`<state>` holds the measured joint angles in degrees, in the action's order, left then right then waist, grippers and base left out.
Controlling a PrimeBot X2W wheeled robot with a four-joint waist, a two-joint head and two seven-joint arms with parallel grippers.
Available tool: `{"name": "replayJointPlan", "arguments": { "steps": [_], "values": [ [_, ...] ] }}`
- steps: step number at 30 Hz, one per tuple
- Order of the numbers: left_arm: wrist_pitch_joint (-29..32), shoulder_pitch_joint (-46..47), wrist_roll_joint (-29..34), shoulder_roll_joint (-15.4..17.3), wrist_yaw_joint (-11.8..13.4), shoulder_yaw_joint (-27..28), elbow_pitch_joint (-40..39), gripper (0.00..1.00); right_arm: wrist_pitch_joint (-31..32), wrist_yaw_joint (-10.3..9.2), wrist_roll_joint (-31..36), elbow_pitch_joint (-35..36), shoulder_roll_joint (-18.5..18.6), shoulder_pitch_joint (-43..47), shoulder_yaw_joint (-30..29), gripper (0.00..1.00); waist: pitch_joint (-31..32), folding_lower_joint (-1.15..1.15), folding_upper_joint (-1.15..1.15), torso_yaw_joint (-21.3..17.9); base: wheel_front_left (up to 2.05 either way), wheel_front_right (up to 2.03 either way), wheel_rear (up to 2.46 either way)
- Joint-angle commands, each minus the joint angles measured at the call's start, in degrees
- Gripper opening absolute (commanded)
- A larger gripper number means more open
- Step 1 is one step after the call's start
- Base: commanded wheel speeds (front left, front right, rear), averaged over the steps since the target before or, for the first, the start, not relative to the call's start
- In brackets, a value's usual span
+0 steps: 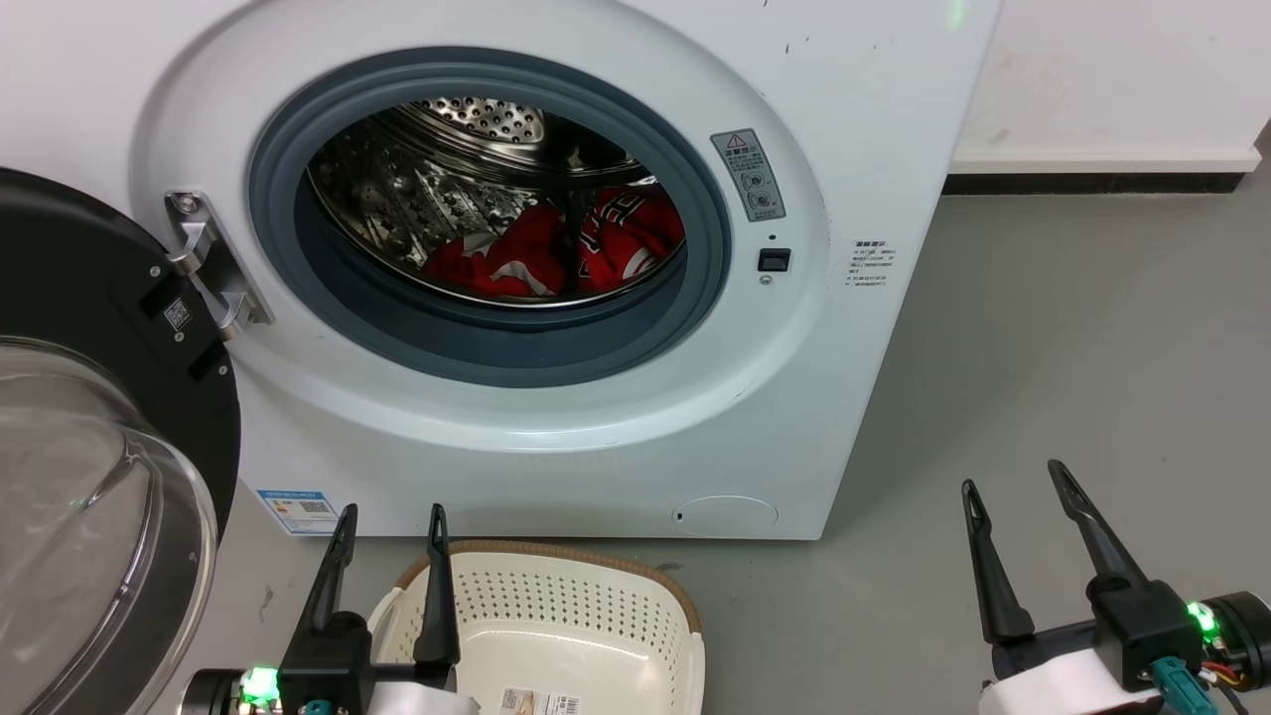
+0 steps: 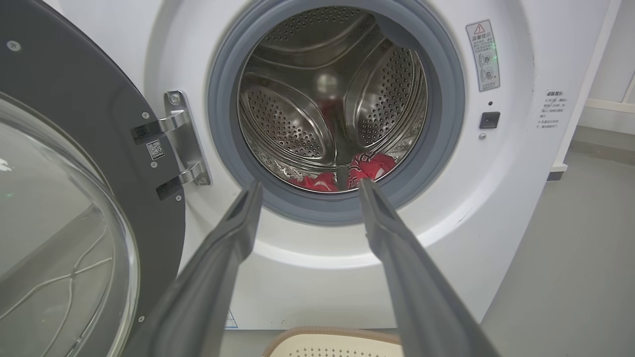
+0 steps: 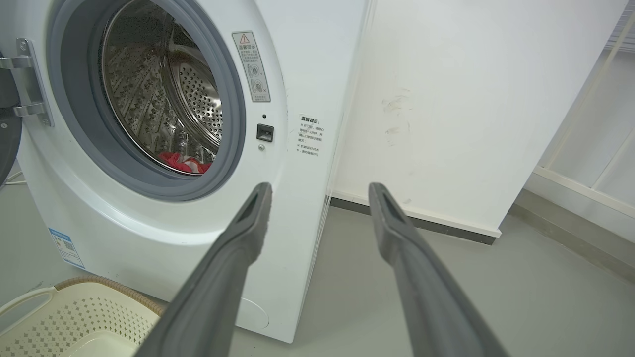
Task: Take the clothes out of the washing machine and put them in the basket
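red clothes [image 1: 556,253] in drum — basket [image 1: 556,636] below

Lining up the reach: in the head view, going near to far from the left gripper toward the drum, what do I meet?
Left gripper, open → basket → washing machine front panel → grey porthole rim → clothes in the drum.

The basket [image 1: 556,596] ran off the head view's bottom edge; the porthole's grey rim [image 2: 317,208] hid part of the clothes [image 2: 369,166].
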<state>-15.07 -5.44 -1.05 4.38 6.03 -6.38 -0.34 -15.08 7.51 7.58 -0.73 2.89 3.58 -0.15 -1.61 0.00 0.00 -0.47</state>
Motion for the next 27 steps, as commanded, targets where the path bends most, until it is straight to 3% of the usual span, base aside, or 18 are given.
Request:
{"name": "replayJointPlan", "arguments": {
  "steps": [1, 12, 19, 23, 27],
  "values": [
    [-0.16, -0.38, -0.33, -0.34, -0.33, 0.39, 0.33, 1.00, -0.14, -0.04, 0.64, 0.16, -0.03, -0.11, 0.15, 1.00, -0.01, 0.00, 0.00, 0.01, 0.00, 0.00, 0.00],
    [-0.16, -0.45, 0.43, -0.63, -1.54, 0.37, 0.65, 1.00, -0.14, -0.04, 0.24, -0.11, -0.03, -0.05, -0.19, 1.00, 0.07, 0.00, 0.00, -0.14, 0.00, 0.00, 0.00],
    [-0.16, 1.72, 0.28, 0.37, -3.63, 0.51, 1.61, 1.00, -0.13, -0.04, -2.11, -2.98, -0.06, -2.33, -3.09, 1.00, -3.64, 0.00, 0.00, -3.21, 0.00, 0.00, 0.00],
    [-0.16, 5.30, 0.86, 2.95, -5.44, 1.48, 1.87, 1.00, -0.12, -0.06, -3.98, -2.39, -0.01, -4.71, -2.44, 1.00, -9.17, 0.00, 0.00, -6.92, 0.00, 0.00, 0.00],
    [-0.16, 11.60, 2.59, 8.03, -7.32, 2.36, 3.62, 1.00, -0.13, -0.05, -6.42, -1.84, -0.05, -7.61, -2.29, 1.00, -15.91, 0.00, 0.00, -10.67, 0.00, 0.00, 0.00]
  ]
}}
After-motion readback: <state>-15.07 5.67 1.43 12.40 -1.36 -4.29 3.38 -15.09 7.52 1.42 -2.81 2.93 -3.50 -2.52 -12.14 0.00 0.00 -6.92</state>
